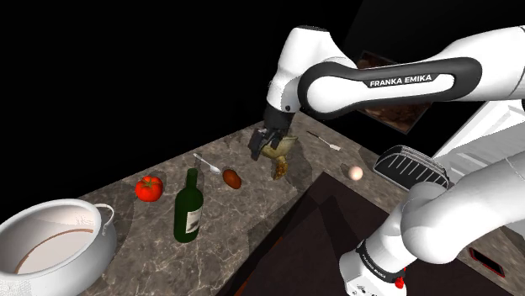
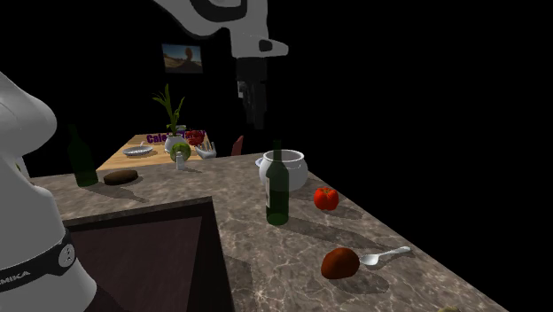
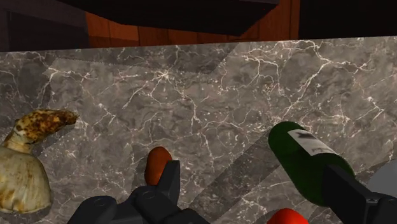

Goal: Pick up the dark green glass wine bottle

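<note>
Counter: dark stone counter (image 1: 143,244) with thin white lines in it, and a black area all around behind it.
Bottle: the dark green wine bottle (image 1: 188,206) stands up straight on the counter. It is between a red tomato (image 1: 149,187) and a small brown lump (image 1: 231,178), and near a big white pot (image 1: 50,244).
Fingers: my gripper (image 3: 252,172) is wide open and holds nothing. It hangs high over the counter, well apart from the bottle. In the shoulder view the bottle is off to its lower left.
Weight: I think it is heavy for its size, because it looks like thick glass. It may have drink inside, but I cannot tell.
Feel: hard and smooth, so I think it could slip. It will not squash. It could break or tip over if I bump it.
Where to hold: I would take the wide round body, low down near the white label, one finger on each side. The neck is thin and far from the heavy part, so the bottle might swing.
Watch out: the tomato and the pot are close, so I should come in with care.
Hard to see: in the wrist view one of my fingers (image 3: 347,191) covers part of the bottle, and the tomato is cut off at the edge. I cannot read the label. I cannot see whether there is a cork or cap on top.
</note>
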You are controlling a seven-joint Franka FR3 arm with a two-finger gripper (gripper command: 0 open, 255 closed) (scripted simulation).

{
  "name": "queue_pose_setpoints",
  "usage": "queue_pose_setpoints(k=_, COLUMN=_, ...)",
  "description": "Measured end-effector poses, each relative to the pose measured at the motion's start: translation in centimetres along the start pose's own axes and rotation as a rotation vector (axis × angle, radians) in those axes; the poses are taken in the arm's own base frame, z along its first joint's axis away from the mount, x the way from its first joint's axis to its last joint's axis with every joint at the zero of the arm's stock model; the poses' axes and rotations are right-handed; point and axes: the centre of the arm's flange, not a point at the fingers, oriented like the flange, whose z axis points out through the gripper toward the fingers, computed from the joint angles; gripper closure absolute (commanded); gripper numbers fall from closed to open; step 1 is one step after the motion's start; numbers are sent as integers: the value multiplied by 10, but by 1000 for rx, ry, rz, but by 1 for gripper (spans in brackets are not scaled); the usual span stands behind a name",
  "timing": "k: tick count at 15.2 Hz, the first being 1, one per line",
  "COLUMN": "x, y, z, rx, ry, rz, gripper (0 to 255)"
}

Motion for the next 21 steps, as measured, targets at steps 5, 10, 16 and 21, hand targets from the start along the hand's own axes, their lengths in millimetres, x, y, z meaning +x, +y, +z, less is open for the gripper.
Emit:
queue_pose_setpoints(k=5, x=33, y=-52, z=23, rx=3, ry=16, rz=-1, gripper=0)
queue_pose_setpoints(k=10, x=66, y=-101, z=46, rx=6, ry=31, rz=-1, gripper=0)
queue_pose_setpoints(k=16, x=102, y=-152, z=76, rx=10, ry=47, rz=-2, gripper=0)
queue_pose_setpoints(k=21, x=103, y=-158, z=103, rx=10, ry=48, rz=-1, gripper=0)
